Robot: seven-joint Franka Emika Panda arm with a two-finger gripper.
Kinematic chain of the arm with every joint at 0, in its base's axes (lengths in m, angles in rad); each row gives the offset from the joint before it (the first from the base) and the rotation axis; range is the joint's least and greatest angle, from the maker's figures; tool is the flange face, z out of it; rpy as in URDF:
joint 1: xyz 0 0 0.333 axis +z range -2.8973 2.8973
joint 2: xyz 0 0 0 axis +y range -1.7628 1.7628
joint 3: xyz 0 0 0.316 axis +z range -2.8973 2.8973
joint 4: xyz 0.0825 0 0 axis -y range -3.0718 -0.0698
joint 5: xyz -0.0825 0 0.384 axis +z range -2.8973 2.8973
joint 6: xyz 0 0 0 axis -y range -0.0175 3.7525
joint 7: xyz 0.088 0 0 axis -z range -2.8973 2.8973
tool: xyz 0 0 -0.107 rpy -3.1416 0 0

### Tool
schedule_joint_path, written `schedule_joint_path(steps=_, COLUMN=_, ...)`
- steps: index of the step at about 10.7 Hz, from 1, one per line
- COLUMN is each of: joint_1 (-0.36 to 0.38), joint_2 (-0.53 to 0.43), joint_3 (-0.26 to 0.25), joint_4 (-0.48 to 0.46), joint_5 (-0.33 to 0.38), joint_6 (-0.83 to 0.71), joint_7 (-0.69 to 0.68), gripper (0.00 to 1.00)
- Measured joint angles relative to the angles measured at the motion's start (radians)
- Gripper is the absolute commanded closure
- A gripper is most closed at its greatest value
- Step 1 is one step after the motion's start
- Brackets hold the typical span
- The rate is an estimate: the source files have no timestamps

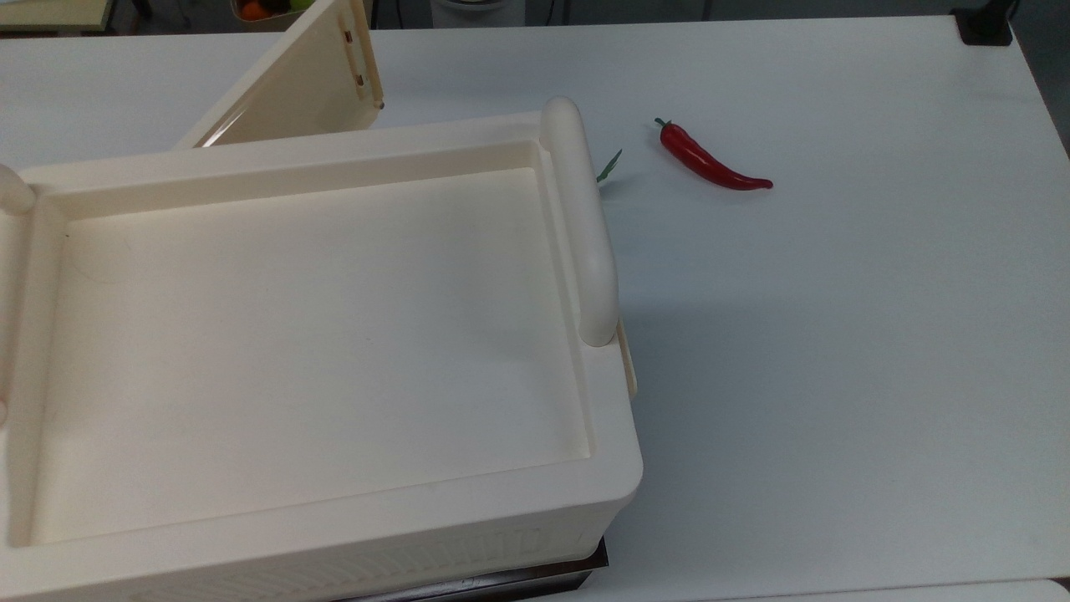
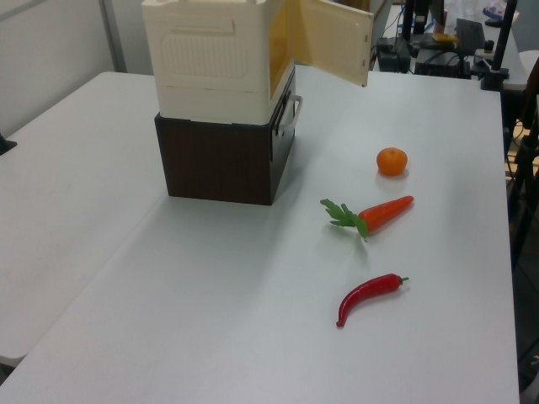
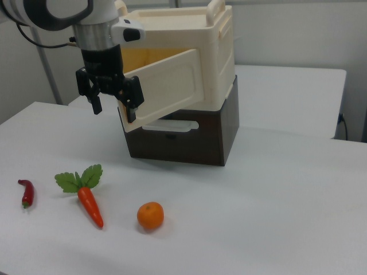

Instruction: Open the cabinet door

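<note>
The cabinet (image 1: pixel 334 502) is a large cream box with a recessed top, also seen from the side (image 2: pixel 210 59) (image 3: pixel 221 51). Its cabinet door (image 1: pixel 292 88) (image 2: pixel 333 38) (image 3: pixel 169 86) stands swung wide out from the front, showing a yellowish inside. In the right view my gripper (image 3: pixel 113 106) hangs at the door's free edge, open. One black finger (image 3: pixel 133 107) lies against the door's outer face near that edge. The other finger (image 3: pixel 94 102) stands off to the right view's left.
The cabinet rests on a dark brown box (image 2: pixel 219 156) (image 3: pixel 189 140). On the white table lie a red chili (image 1: pixel 710 163) (image 2: pixel 368 295) (image 3: pixel 26 193), a carrot (image 2: pixel 383 212) (image 3: pixel 89 203) and an orange (image 2: pixel 392 161) (image 3: pixel 150 216).
</note>
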Motion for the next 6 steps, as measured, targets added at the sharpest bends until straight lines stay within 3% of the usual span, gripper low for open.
schedule_joint_path(steps=4, joint_1=-0.001, joint_2=0.000, joint_3=0.091, joint_4=-0.002, joint_5=-0.076, joint_6=-0.019, joint_7=0.261, gripper=0.00)
schedule_joint_path(steps=6, joint_1=0.006, joint_2=0.000, joint_3=0.116, joint_4=-0.002, joint_5=-0.078, joint_6=-0.023, joint_7=0.296, gripper=0.00)
